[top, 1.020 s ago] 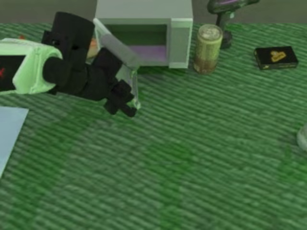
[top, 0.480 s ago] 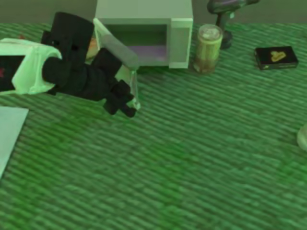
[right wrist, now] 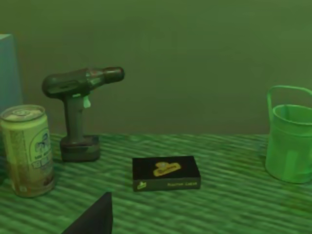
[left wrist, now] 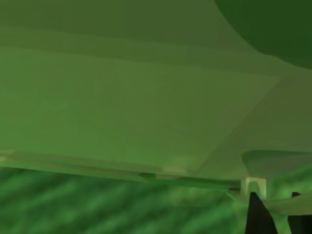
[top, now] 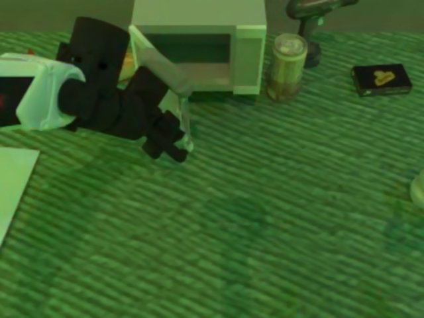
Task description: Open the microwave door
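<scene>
— Barely anything has shifted since a second ago: the left gripper (top: 173, 142) sits a touch nearer the table's left, the microwave door (top: 162, 78) swung slightly wider.

— Is it pinching?

— Fingers pressed on the door's free edge, it seems. The hinge lies up-left, at the microwave (top: 199, 43) front's left corner; the door's long axis runs diagonally out from there. The left arm is nearer; the right gripper (right wrist: 92, 218) stays parked off right.

A close view of the microwave door (left wrist: 122, 107) — a broad, flat, pale panel filling most of the frame, its lower edge running above the green ribbed table covering (left wrist: 97, 209). Two dark fingertips (left wrist: 258, 217) of the left gripper (left wrist: 275, 214) straddle the door's edge at one corner.
</scene>
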{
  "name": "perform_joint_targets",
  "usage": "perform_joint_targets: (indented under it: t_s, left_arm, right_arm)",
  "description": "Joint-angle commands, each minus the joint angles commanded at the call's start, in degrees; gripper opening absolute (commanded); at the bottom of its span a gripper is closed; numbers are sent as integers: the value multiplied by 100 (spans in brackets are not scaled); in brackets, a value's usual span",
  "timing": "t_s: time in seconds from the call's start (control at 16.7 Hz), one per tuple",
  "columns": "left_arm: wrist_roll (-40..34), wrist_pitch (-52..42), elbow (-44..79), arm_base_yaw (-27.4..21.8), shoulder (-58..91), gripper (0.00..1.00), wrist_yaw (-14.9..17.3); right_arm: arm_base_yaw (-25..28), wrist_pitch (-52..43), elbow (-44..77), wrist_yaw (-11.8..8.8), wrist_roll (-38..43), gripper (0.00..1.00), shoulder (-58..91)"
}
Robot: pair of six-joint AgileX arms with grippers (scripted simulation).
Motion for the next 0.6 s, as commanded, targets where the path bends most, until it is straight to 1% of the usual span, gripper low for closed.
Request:
perform_joint_targets:
  t_s: [0.24, 0.36, 0.6]
  left_arm:
    - [0, 0, 0, 0, 0, 0, 0]
    - [-13, -11, -17, -33, -1, 0, 45]
    - [230, -107, -9, 80, -9, 0, 179]
  right_arm:
    - [0, 0, 0, 0, 0, 100, 0]
    - [0, 0, 0, 0, 0, 100, 0]
    - [0, 0, 0, 0, 0, 100, 0]
